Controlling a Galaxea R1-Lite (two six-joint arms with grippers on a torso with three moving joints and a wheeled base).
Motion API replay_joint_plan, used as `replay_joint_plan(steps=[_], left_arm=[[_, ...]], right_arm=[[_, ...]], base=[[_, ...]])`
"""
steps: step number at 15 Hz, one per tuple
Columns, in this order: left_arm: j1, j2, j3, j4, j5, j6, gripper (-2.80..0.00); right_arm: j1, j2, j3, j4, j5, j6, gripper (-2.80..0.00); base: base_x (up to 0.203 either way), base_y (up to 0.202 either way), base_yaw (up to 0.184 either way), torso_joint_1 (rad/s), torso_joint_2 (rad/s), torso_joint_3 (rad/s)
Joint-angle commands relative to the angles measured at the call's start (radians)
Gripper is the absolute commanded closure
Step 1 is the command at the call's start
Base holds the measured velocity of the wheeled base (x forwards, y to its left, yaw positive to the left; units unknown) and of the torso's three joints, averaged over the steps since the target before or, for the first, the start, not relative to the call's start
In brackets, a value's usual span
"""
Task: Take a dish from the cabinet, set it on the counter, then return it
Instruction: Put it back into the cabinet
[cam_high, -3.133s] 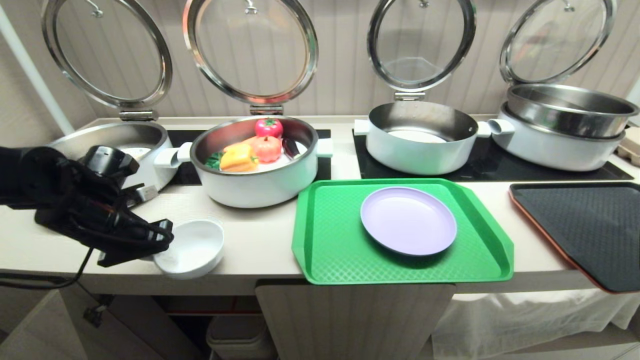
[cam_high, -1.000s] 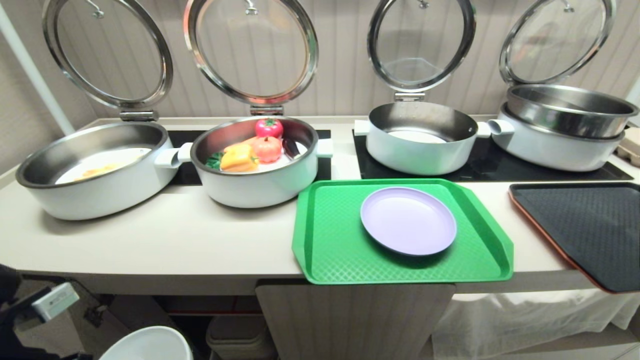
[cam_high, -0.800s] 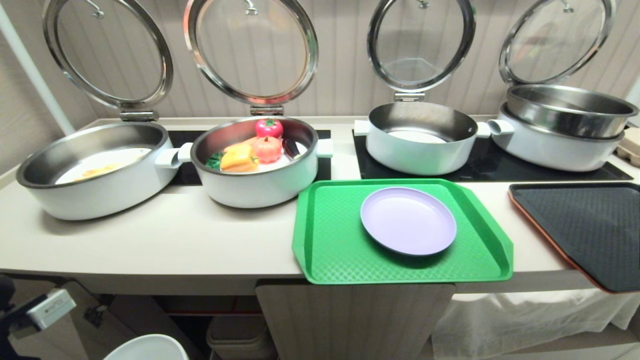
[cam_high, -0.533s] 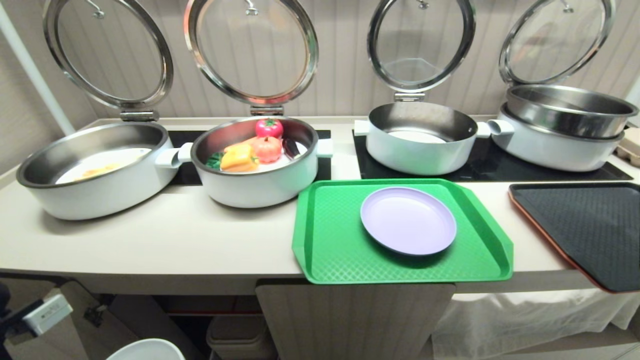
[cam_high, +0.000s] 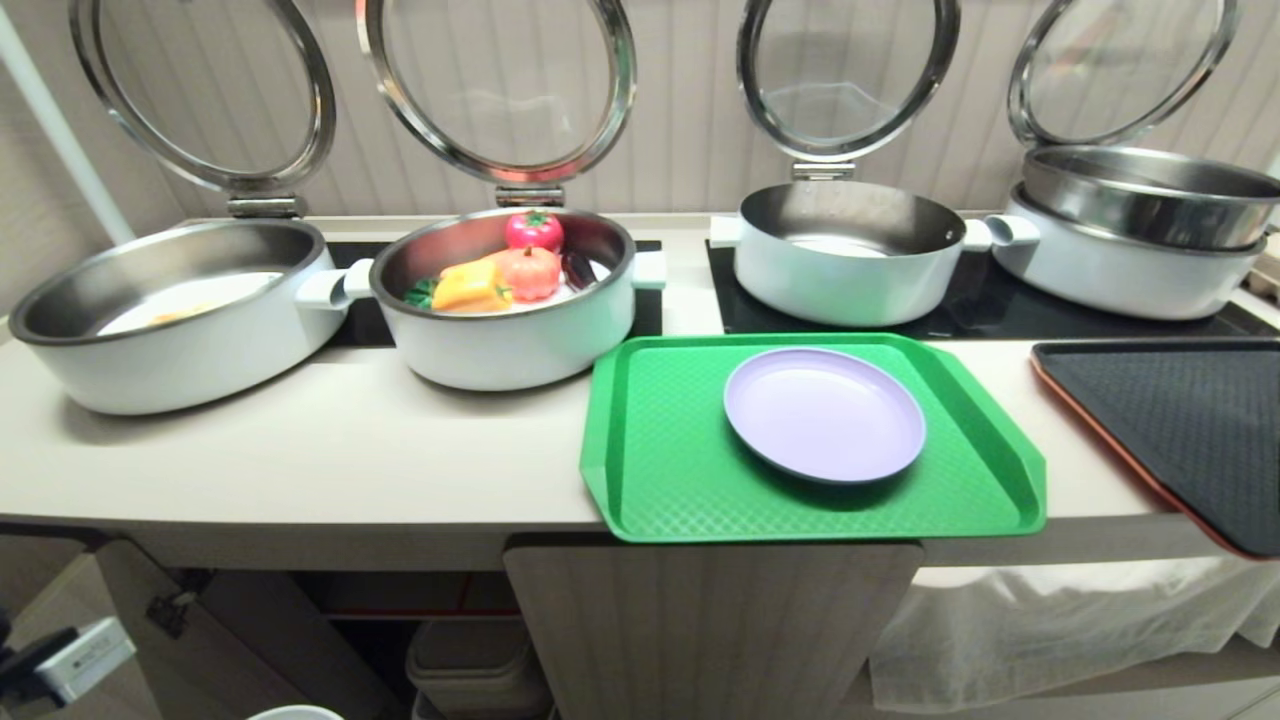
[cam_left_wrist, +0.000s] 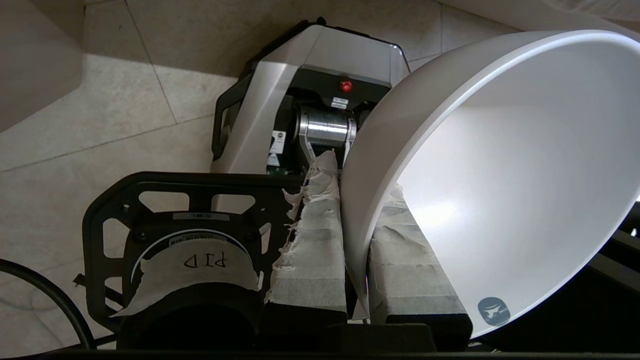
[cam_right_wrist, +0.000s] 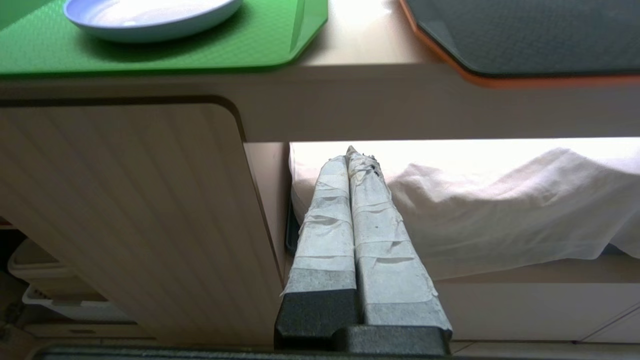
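Careful: your left gripper (cam_left_wrist: 357, 240) pinches only the dish (cam_left_wrist: 500, 165) rim, below the counter (cam_high: 300, 470). It could slip or clip the cabinet (cam_high: 250, 640) door. Your right gripper (cam_right_wrist: 350, 165) hangs shut, empty.

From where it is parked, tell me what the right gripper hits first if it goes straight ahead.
Probably the white cloth hanging under the counter; the right gripper, shut, points just past the cabinet door's edge. Depth is unclear.

The head camera looks forward and down over the counter (cam_high: 300, 470) from above. The left wrist camera sits close behind its taped fingers (cam_left_wrist: 312, 240), facing the floor. The right wrist camera looks level past its own fingers (cam_right_wrist: 350, 215) at the cabinet (cam_right_wrist: 125, 210). It shares the green tray (cam_high: 700, 470) with the head view.
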Motion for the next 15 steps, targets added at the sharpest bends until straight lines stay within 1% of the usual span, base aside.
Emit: replay_joint_plan(steps=[1, 4, 6, 15], left_arm=[[0.000, 0.002, 0.003, 0.004, -0.003, -0.002, 0.00], [0.000, 0.002, 0.011, 0.004, -0.003, -0.006, 0.00], [-0.001, 0.002, 0.010, 0.002, -0.003, -0.026, 0.00], [0.000, -0.001, 0.005, -0.004, -0.009, -0.028, 0.00]], right_arm=[[0.000, 0.001, -0.001, -0.001, 0.000, 0.000, 0.00], [0.000, 0.001, 0.000, -0.001, 0.000, 0.002, 0.00], [0.000, 0.001, -0.002, -0.001, 0.000, 0.002, 0.00], [0.000, 0.001, -0.001, -0.001, 0.000, 0.002, 0.00]], base=[[0.000, 0.000, 0.000, -0.159, 0.36, 0.186], [0.000, 0.000, 0.000, -0.187, 0.40, 0.204], [0.000, 0.000, 0.000, -0.251, 0.52, 0.269], [0.000, 0.000, 0.000, -0.250, 0.54, 0.284]])
